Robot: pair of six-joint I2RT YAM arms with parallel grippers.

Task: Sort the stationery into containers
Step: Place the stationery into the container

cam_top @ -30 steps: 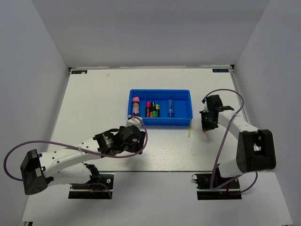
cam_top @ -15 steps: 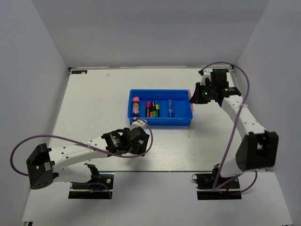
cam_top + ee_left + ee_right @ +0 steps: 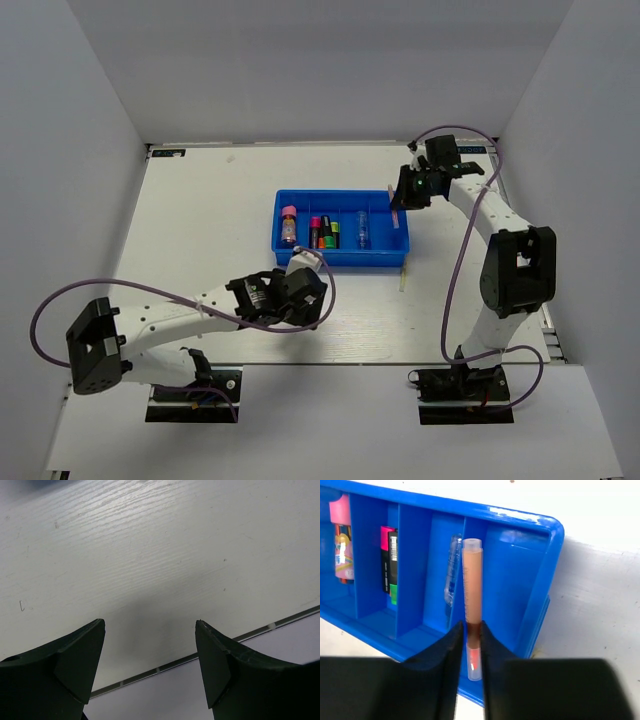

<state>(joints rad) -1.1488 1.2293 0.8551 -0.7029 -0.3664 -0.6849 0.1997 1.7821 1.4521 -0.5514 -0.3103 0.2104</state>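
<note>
Pinkish-brown stick (image 3: 472, 580) in clear casing, pinched by right claw (image 3: 471, 628).

The tray (image 3: 350, 260) is set mid-table (image 3: 200, 220); in its compartments are lodged, left to right, a glue stick (image 3: 288, 226), highlighters (image 3: 323, 233), a pen (image 3: 362, 230); over the rightmost one a stick (image 3: 472, 580) is held between the right gripper's (image 3: 470, 630) fingers; a second stick (image 3: 401, 280) lies before the tray's right corner (just apart); the left gripper (image 3: 150, 623) is placed before the left corner.

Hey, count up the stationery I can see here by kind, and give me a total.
Black highlighters with coloured caps: 4
Pink-capped glue stick: 1
Clear plastic pen: 1
Thin pink stick and thin pale-yellow stick: 2
Total: 8
</note>
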